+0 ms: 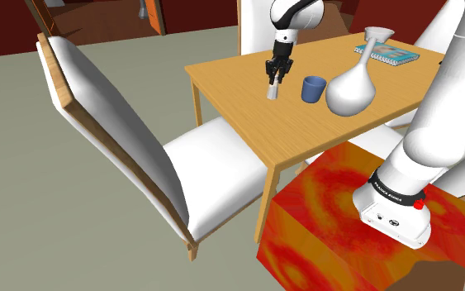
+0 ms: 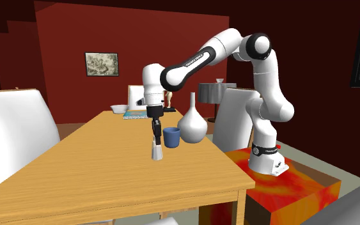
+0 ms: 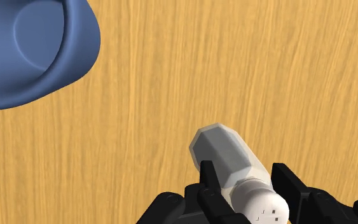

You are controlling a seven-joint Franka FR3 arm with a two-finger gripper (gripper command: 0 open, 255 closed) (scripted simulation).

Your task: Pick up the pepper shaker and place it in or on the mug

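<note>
A gap of bare light-wood tabletop (image 1: 239,107) is left between the blue mug (image 1: 313,88) and the white-and-grey pepper shaker (image 1: 272,92) clasped by the black gripper (image 1: 276,78). The mug's open mouth is unblocked above. Just beyond it, passage is barred by a tall big-bellied white vase (image 1: 352,87).

The arm (image 2: 201,59) is raised, bent sharply at the elbow and stretched forward, with the wrist turned straight down. The gripper (image 2: 155,135) is pointed downward, and a shaker (image 3: 225,153) is clasped between its fingers (image 3: 210,181).
</note>
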